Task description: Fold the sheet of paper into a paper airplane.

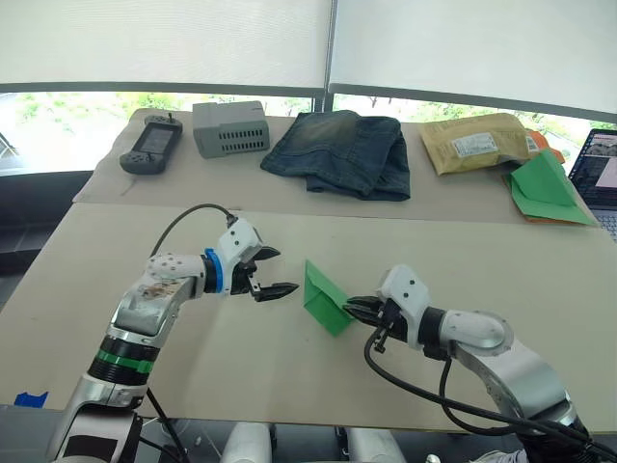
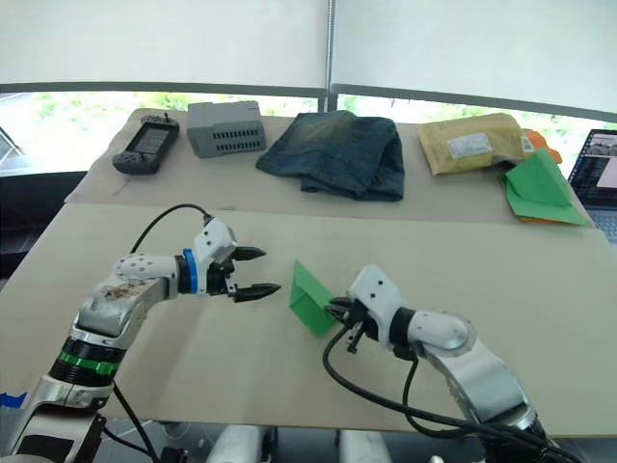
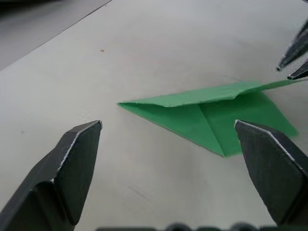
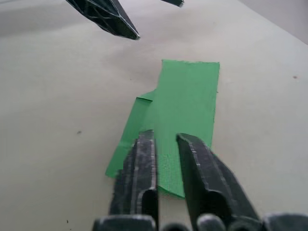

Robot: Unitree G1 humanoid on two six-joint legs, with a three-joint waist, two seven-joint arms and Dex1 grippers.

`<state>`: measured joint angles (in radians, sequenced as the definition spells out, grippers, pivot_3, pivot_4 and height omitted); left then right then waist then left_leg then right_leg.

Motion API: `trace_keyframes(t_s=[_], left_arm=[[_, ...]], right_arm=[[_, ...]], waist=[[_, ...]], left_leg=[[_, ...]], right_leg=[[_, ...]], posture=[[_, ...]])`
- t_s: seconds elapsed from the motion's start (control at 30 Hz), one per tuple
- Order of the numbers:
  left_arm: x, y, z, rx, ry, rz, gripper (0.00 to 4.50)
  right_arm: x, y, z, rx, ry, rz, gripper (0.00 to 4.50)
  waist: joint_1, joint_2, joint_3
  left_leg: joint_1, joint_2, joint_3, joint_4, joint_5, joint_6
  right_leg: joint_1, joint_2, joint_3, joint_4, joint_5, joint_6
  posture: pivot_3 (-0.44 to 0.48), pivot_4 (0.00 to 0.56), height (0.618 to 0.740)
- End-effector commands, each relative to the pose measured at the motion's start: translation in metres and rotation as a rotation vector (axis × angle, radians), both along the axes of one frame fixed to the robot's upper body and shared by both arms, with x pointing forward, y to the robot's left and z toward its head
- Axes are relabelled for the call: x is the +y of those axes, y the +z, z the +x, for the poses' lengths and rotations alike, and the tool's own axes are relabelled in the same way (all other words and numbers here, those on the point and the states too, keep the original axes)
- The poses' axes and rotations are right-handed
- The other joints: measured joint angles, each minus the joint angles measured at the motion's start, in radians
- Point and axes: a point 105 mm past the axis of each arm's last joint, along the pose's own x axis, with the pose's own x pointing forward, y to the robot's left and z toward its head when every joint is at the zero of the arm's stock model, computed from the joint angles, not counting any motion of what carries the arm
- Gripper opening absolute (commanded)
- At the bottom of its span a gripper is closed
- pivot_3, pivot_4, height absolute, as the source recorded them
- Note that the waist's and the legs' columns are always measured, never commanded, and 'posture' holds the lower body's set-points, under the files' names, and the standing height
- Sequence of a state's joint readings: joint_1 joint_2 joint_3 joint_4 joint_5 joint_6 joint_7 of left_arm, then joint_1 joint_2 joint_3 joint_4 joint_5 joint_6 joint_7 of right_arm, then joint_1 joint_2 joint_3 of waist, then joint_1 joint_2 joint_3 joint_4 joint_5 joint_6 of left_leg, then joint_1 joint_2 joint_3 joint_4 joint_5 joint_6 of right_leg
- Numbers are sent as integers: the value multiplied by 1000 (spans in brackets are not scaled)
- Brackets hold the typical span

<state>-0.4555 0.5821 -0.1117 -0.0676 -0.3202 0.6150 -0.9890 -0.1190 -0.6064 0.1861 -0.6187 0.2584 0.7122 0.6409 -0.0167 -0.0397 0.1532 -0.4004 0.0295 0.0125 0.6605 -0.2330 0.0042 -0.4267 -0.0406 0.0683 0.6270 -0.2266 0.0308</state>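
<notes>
Looks like a lab or office test room: 2 pale tables (image 1: 145, 386) under blind-covered windows (image 1: 164, 43), with a handheld controller (image 1: 151, 145) at 11 o'clock and laptop (image 1: 596, 169) at 2 o'clock.

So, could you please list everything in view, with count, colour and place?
sheet of paper: one, bright green, partly folded, near table centre
tables: two, beige
jeans: one, blue, far centre
box: one, grey, far left
handheld device: one, dark grey, far left
padded envelope: one, tan, far right
paper heap: one, green over orange, far right
laptop: one, right edge
left gripper: jaws open, beside the sheet
right gripper: jaws slightly open, just over the sheet's right end
</notes>
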Motion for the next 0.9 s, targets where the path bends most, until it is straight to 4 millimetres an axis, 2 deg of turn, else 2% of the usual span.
trace_keyframes(t_s=[0.03,0.17,0.27,0.4,0.47,0.67,0.9], left_arm=[[-1,-2,1,174,76,-79,4500],[-12,0,-1,412,164,-240,4500],[-25,11,0,547,211,-369,4500],[-35,17,3,714,246,-422,4500],[-38,21,5,766,222,-454,4500],[-26,5,12,866,292,-340,4500],[-40,-2,9,953,261,-291,4500]], right_arm=[[-8,17,4,-122,-16,-65,1826],[-29,33,13,-213,-66,-136,1826],[-48,45,21,-291,-114,-215,1826],[-62,57,24,-366,-130,-295,1826],[-66,62,24,-391,-120,-329,1826],[-69,75,20,-450,-64,-383,1826],[-57,66,2,-423,119,-395,1826]], waist=[[3,0,0],[3,-1,1],[5,-3,2],[2,-4,3],[-5,-4,3],[-6,-4,3],[5,-4,3]], left_leg=[[0,0,0,0,0,0],[0,-1,-1,0,0,0],[-1,-1,-1,1,0,0],[0,-2,-2,1,0,0],[0,-2,-2,1,0,0],[2,-2,-3,1,1,-1],[1,-4,-3,1,1,-1]], right_leg=[[0,0,0,0,0,0],[1,0,0,0,0,0],[1,0,0,0,0,1],[1,0,-1,0,0,1],[1,0,0,1,0,1],[2,0,0,3,0,0],[2,-2,0,2,0,1]], posture=[[0,150,740],[0,150,740],[0,150,740],[0,150,740],[0,150,740],[0,150,740],[0,150,740]])
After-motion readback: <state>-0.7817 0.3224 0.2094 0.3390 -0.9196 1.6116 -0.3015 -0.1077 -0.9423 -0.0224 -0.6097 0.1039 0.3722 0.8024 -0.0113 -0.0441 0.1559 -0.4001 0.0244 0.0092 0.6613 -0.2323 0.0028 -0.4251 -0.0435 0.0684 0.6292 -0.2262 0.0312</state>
